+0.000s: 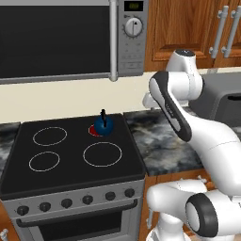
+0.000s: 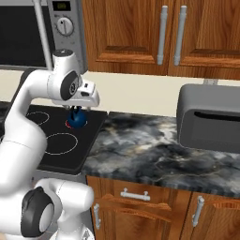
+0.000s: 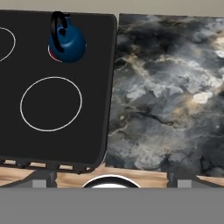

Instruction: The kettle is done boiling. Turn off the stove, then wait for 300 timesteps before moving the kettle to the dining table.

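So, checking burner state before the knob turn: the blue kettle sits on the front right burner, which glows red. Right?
Not quite. The kettle sits on the back right burner of the stove, with red showing beneath it; the front right ring is bare and white. The left base view shows it.

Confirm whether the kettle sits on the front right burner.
No, the kettle sits on the red glowing back right burner of the stove; the front right ring is bare.

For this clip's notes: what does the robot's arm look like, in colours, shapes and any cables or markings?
The arm is glossy white with rounded, tubular links and dark grey to black bands and round caps at the joints. No loose cables or markings show. The white hand carries a boxy block at the wrist; the tool's finger tips are small and dark.
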Tool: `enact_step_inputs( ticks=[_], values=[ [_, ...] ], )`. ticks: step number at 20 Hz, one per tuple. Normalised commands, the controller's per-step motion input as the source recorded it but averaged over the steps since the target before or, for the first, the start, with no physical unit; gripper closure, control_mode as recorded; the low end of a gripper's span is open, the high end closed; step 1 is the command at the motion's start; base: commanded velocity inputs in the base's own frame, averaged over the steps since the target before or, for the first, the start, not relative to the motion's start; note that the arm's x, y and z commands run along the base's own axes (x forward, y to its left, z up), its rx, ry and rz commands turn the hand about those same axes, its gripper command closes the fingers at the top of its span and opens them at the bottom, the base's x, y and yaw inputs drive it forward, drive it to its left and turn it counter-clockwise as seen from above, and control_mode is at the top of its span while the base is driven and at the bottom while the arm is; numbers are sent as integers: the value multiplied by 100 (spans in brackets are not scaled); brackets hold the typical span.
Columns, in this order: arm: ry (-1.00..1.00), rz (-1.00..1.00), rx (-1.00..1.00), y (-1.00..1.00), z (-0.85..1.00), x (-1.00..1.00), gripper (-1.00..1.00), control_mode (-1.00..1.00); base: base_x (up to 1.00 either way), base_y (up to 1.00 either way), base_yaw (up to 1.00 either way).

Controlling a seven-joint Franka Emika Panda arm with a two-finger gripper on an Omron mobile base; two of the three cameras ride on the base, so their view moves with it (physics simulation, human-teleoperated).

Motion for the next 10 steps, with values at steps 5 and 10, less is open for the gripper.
enact_step_inputs(
  ticks=[5, 10],
  values=[
    [0, 1, -7, 36, 0, 0, -100, -100, 0, 0, 0],
    [0, 2, -7, 39, 0, 0, -100, -100, 0, 0, 0]
  ],
)
